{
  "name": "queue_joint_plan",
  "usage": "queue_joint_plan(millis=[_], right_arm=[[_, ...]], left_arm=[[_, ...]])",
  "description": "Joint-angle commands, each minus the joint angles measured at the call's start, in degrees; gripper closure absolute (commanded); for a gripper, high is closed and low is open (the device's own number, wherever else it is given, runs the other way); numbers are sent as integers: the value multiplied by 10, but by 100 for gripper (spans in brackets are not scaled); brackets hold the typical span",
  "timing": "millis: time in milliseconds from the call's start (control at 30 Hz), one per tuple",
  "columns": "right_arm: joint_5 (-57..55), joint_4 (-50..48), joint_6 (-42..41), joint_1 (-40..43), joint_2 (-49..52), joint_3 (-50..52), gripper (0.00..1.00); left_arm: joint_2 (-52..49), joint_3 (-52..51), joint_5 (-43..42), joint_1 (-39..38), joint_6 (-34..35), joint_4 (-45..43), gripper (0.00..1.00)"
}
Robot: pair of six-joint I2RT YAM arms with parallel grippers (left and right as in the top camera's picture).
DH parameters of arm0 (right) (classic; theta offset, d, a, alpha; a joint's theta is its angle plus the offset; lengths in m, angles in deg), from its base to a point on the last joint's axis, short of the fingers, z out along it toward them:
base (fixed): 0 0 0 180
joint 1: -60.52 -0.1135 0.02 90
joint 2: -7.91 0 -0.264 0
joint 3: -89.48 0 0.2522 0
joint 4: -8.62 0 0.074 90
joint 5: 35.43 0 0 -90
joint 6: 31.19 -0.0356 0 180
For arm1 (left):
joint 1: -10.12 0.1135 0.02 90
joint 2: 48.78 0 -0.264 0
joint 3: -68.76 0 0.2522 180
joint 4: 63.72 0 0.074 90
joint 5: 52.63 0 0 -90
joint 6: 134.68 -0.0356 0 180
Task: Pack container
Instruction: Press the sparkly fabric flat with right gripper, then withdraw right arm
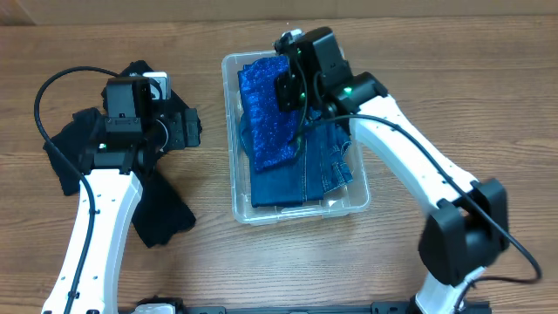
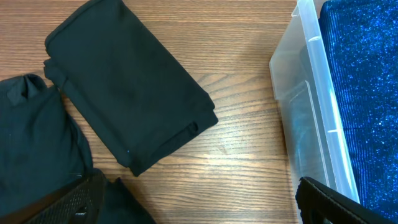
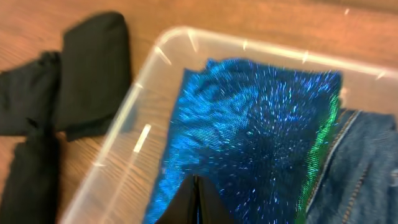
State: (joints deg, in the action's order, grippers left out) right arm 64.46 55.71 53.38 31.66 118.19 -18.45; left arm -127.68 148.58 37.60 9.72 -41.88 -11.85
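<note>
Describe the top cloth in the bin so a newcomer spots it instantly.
Find the clear container mid-table. Inside, the glittery blue cloth lies over the denim, toward the far end. Only it sparkles; the denim is matte with stitched seams.

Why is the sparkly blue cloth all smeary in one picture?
Right wrist view: the sparkly blue cloth is blurred into streaks, and light glints on the container rim. Left wrist view: sharp, with crisp wood grain on the table beside the black folded cloth. Overhead view: clear too.

Lab-like robot workstation, wood-grain table [image 1: 488, 105]
</note>
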Motion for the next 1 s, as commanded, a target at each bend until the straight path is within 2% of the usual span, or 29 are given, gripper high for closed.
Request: queue_joint_plan(millis=[0, 100, 267, 500, 667, 767, 867, 900, 967], right_arm=[[-28, -16, 9, 10, 81, -6, 96], [-52, -30, 5, 23, 146, -6, 96], [23, 14, 5, 44, 220, -6, 96], [22, 40, 6, 45, 198, -17, 96], [16, 73, 8, 45, 127, -49, 85], [-4, 105, 8, 45, 64, -87, 71], [-4, 134, 10, 52, 2, -118, 44], [-4, 138, 10, 55, -17, -123, 32], [-4, 142, 10, 66, -60, -125, 23]], left_arm=[[-2, 16, 2, -4, 0, -2, 0], [-2, 16, 2, -4, 0, -2, 0], [-2, 16, 2, -4, 0, 7, 0], [-2, 16, 2, -4, 0, 7, 0], [-2, 16, 9, -3, -1, 10, 0], [0, 16, 30, -1, 0, 13, 0], [3, 19, 33, 13, 7, 26, 0], [5, 21, 33, 23, 20, 32, 0], [7, 22, 31, 54, 57, 46, 0]])
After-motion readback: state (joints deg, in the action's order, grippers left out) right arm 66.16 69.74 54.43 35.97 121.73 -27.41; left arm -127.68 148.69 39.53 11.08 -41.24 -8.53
